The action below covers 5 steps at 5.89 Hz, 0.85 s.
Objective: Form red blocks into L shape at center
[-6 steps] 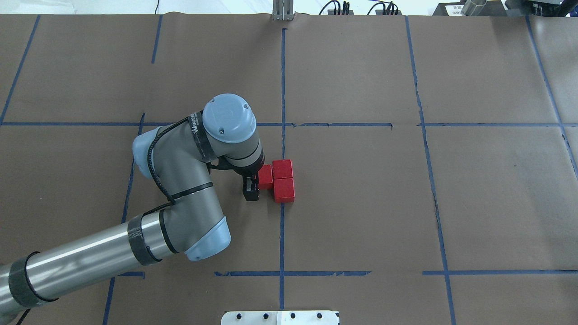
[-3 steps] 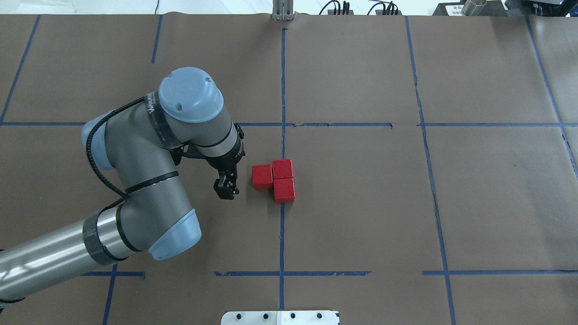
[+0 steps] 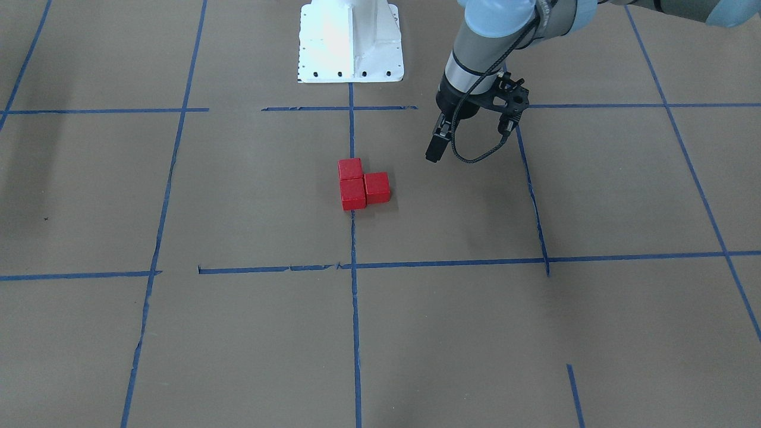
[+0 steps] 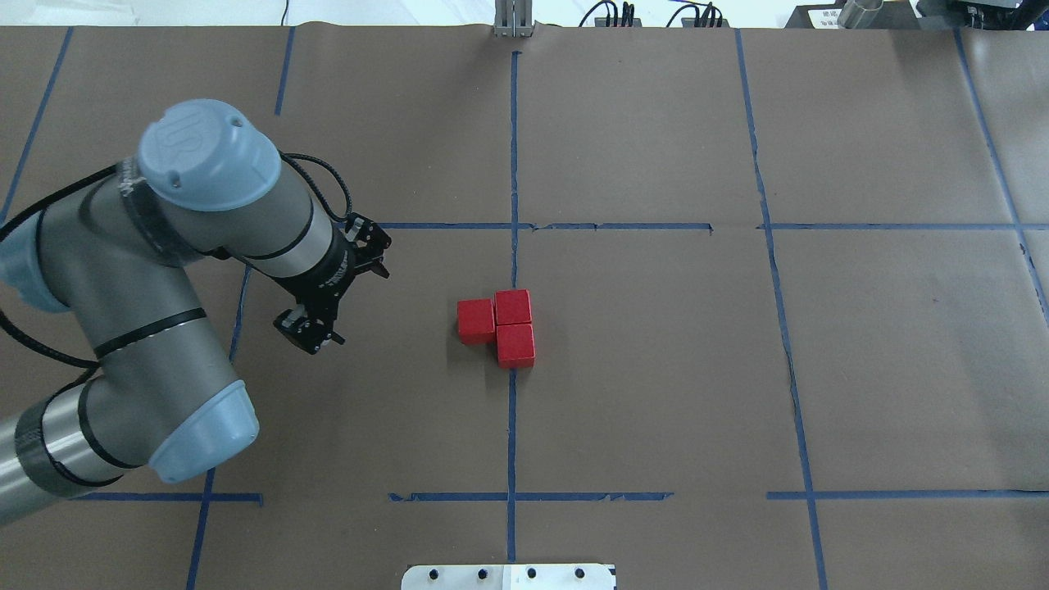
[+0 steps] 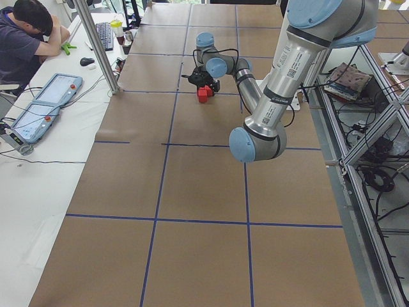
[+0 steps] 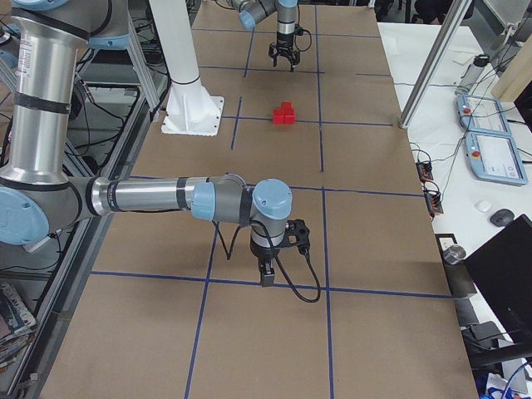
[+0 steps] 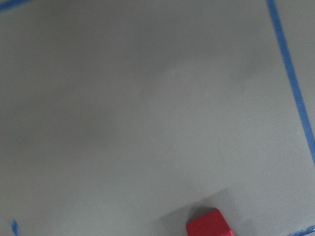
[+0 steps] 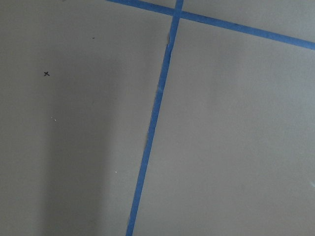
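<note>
At the center [image 4: 574, 385] of the brown paper, right on the long blue tape line [image 4: 512, 426], the three red blocks [image 4: 497, 321] lie touching one another in an L: two stacked along the line, the third set against the upper one on its left in the overhead view. A second ago the left gripper [image 4: 310, 332] stood just beside that third block; since then it has drawn back toward the robot's left, and the blocks have not shifted. That reads as a finished placement and a retreat, so the shape looks done.

The left gripper now hangs well apart from the blocks, above bare paper, touching nothing. Its fingers look wide apart with nothing between them, though the views are too small to fix the gap exactly. Its wrist camera catches only one red corner at the picture's lower edge.

The right gripper [image 6: 266, 273] appears only in the right side view, low over a tape line and far from the blocks; whether it is spread or pressed together cannot be told.
</note>
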Each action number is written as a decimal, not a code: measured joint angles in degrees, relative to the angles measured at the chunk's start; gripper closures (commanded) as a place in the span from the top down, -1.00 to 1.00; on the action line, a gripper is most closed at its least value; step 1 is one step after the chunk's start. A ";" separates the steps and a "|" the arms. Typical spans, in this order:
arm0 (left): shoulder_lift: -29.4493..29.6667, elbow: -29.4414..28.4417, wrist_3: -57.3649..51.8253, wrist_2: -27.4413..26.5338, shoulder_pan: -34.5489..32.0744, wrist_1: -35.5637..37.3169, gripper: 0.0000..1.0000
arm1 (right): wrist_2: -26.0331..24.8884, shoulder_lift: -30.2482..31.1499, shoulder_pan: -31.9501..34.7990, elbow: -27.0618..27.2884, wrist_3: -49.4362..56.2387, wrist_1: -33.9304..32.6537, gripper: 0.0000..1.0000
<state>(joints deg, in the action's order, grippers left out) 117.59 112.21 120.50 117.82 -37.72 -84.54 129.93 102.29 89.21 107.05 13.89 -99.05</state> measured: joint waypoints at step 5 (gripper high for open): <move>-25.83 8.29 -66.31 12.58 -22.26 -0.39 1.00 | 0.80 0.02 0.00 -0.02 -0.17 0.00 0.99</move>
<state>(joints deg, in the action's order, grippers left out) 91.76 120.50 54.19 130.39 -59.97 -84.93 130.73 102.31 89.21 107.03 13.72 -99.05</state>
